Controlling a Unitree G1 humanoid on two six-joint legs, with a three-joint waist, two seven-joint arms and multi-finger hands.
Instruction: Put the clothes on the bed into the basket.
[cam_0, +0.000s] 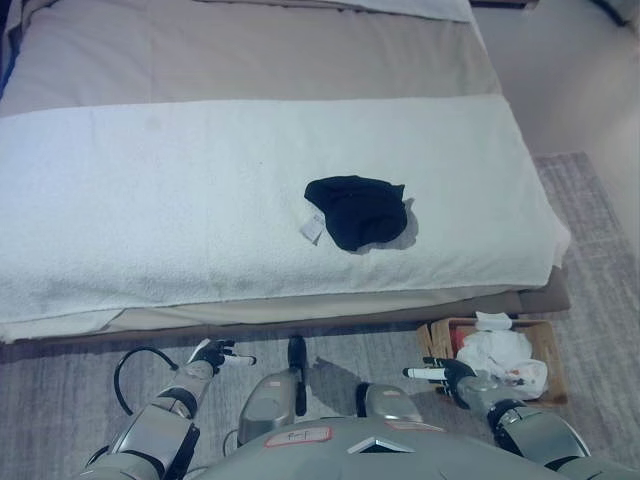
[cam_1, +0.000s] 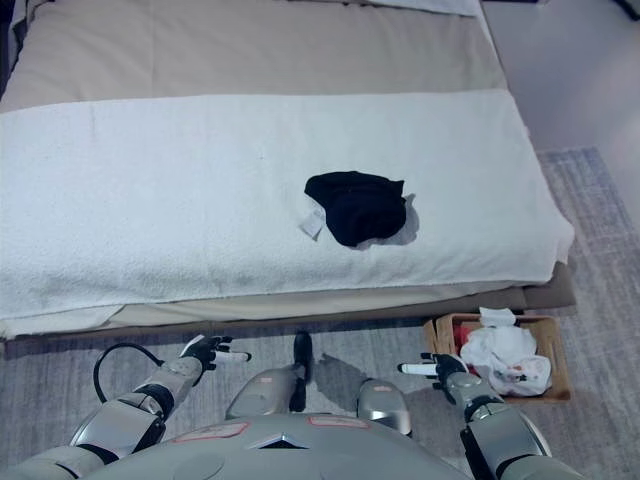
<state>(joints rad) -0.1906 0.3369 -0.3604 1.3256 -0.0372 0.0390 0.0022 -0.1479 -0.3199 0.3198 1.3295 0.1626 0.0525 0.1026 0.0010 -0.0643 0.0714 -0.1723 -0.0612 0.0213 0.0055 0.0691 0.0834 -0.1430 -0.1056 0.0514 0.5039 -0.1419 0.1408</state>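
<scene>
1. I am watching the black garment (cam_0: 356, 210) lying crumpled toward the white blanket's (cam_0: 150, 200) near right edge.
2. My left hand (cam_0: 211, 356) and right hand (cam_0: 447, 375) are hovering low, fingers relaxed, gripping nothing.
3. It is looking soft and light; I am judging its bunched middle easiest to pinch, before the basket (cam_0: 545, 345).

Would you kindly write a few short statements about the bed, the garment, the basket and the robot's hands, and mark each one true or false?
1. A black garment lies on the white blanket that covers the bed. True.
2. The basket stands on top of the bed. False: it stands on the floor beside the bed's near right corner.
3. The basket already holds white cloth. True.
4. The right hand grips the black garment. False: it is in front of the bed, well apart from the garment, fingers relaxed and holding nothing.
5. The left hand rests on the blanket. False: it is in front of the bed's edge, empty.
</scene>
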